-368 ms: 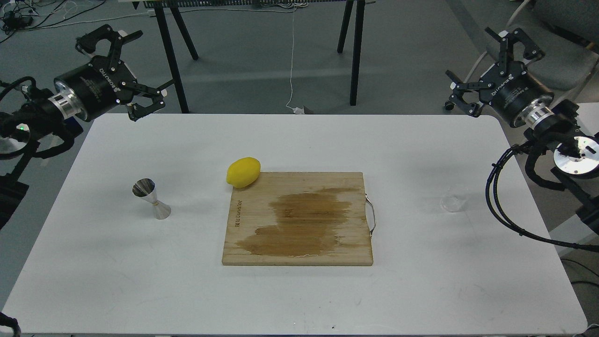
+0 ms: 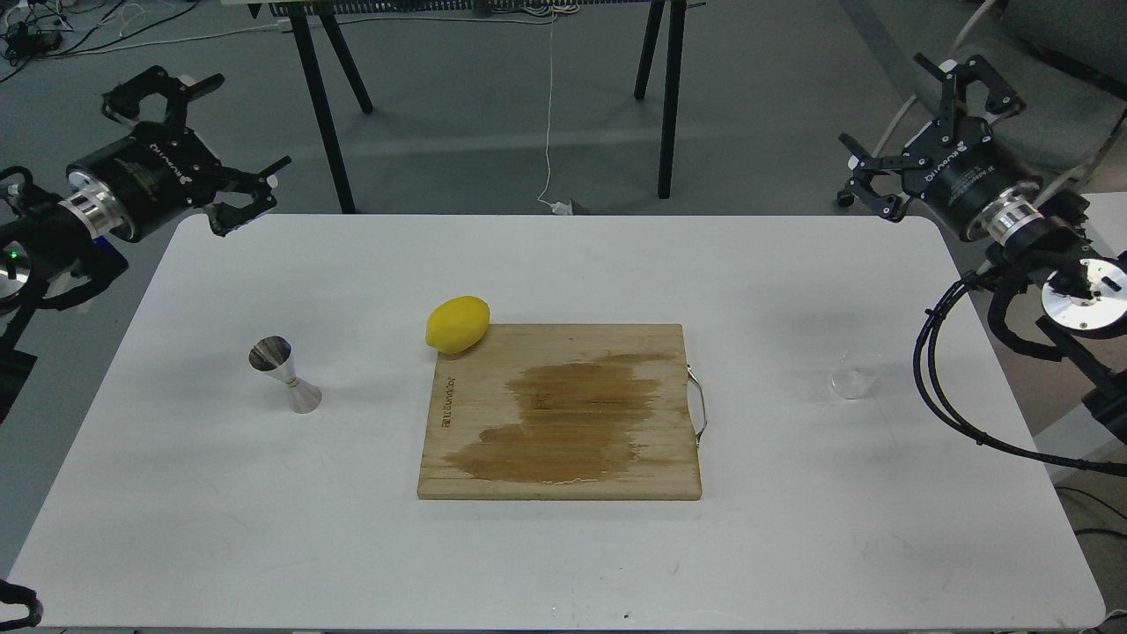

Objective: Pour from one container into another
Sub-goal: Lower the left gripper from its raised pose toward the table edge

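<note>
The steel jigger (image 2: 283, 373) stands upright on the left part of the white table (image 2: 563, 563). The tiny clear glass cup (image 2: 854, 373) sits near the table's right edge, faint against the white top. My left gripper (image 2: 216, 145) hangs open off the table's far left corner, well behind and above the jigger. Beyond the far right corner my right gripper (image 2: 898, 132) is open too, far behind the cup. Neither holds anything.
A wooden cutting board (image 2: 563, 414) with a dark wet stain and a metal handle on its right side lies at the table's middle. A yellow lemon (image 2: 457, 324) rests at the board's far left corner. Black table legs (image 2: 669, 97) and cables stand behind.
</note>
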